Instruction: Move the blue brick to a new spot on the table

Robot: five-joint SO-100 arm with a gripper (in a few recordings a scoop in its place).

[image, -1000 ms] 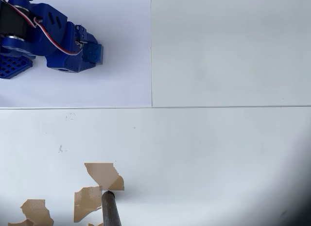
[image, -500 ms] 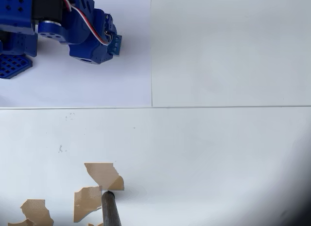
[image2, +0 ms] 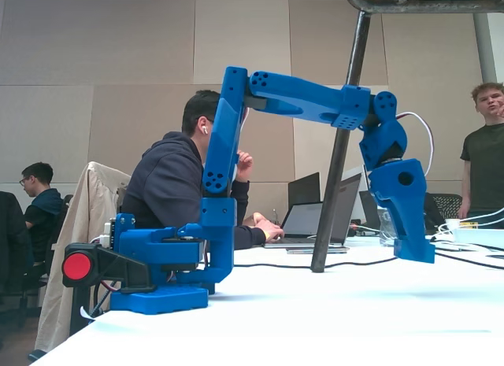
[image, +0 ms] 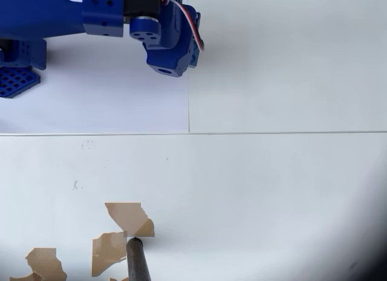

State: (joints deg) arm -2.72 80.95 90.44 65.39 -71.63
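In the overhead view the blue perforated plate (image: 15, 81) lies far left of the fingers, and the gripper (image: 178, 56) hangs just left of a seam in the table (image: 284, 190). In the fixed view the gripper (image2: 415, 248) points down, its fingers apparently pinched on the blue brick (image2: 421, 254), clear of the table. My worry is a slack pinch: swinging right, the brick could twist out and bounce. The torn tape patches (image: 128, 217) sit well away from the fingers
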